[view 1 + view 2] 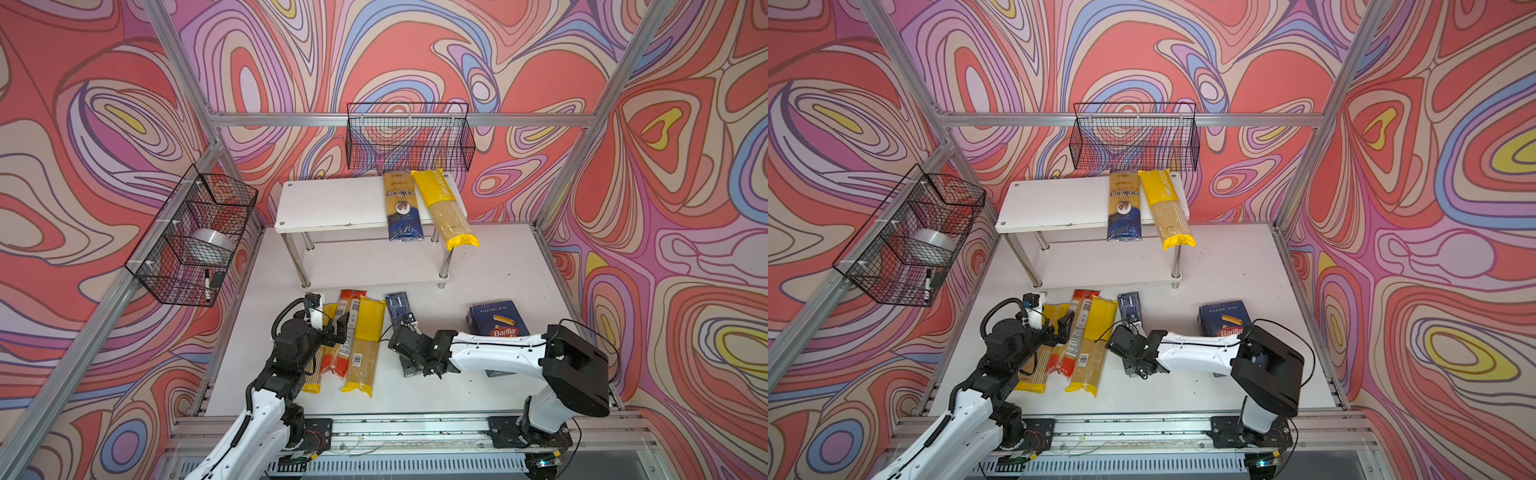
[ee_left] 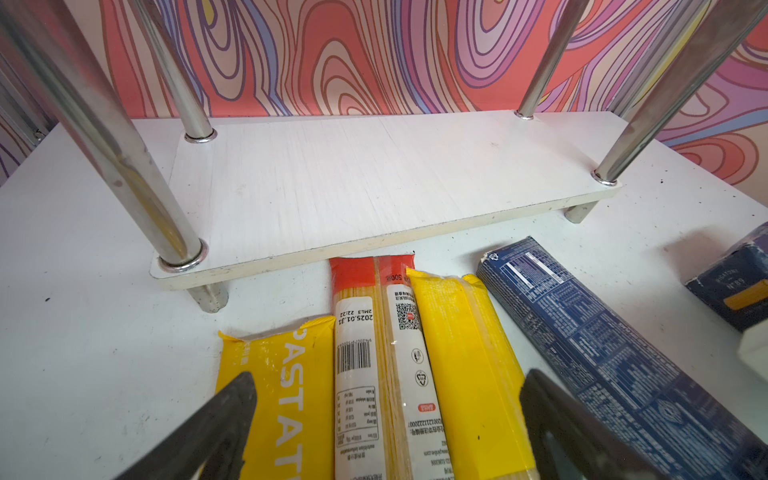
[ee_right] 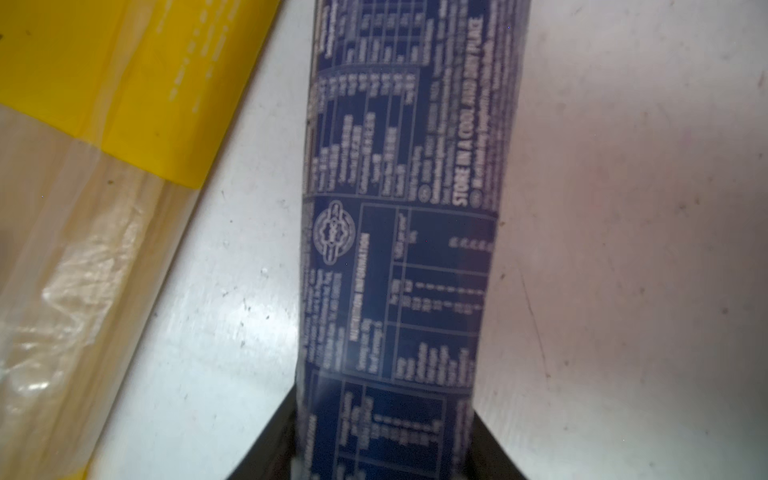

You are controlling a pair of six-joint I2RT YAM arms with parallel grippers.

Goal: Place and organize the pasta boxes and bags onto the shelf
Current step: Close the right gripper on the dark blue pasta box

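Before the left half of the shelf (image 1: 332, 203), the left tool (image 2: 390, 376) hangs with its jaws spread wide over a yellow packet (image 2: 282, 374) and the red-ended packet (image 2: 361, 332) beside it, gripping nothing. A second yellow packet (image 2: 461, 353) lies against the red-ended one. These look light, with slick film and brittle strands, so I'd pinch gently across the middle, or the ends will droop. Before the shelf's middle, the narrow blue box (image 3: 399, 249) lies flat on the bench (image 1: 478, 270). The right tool (image 3: 380, 449) straddles it, a jaw at each long edge; they grip it. It is stiff, light card, a fair hold across its width. Past the shelf's right front corner, the Barilla box (image 1: 496, 318) looks wide for any jaw. On the shelf's top board lie the ankara packet (image 1: 402, 203) and another yellow packet (image 1: 442, 208), both overhanging the front edge.
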